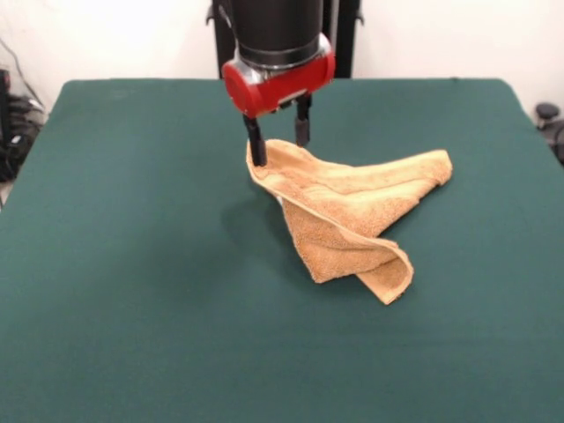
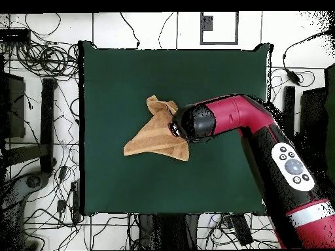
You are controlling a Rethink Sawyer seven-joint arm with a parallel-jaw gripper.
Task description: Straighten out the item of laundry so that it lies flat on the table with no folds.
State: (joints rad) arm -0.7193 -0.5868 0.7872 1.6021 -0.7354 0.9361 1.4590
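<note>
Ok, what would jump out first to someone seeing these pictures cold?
The crumpled tan-orange towel near the middle of the dark green table, folded over itself. Then the red and black arm's gripper coming down at the towel's left corner in the front view, its fingers apart and both still above the towel.

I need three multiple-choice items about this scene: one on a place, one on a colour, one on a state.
1. Where is the claw?
A. at the towel's edge
B. far off the table
C. under the table

2. What colour is the table?
A. white
B. dark green
C. yellow

3. How does the towel lie?
A. flat
B. rolled into a tube
C. folded and crumpled

Answers: 1 A, its fingers hover above the towel, near its edge; 2 B, green cloth covers it; 3 C, layers overlap in both views.
</note>
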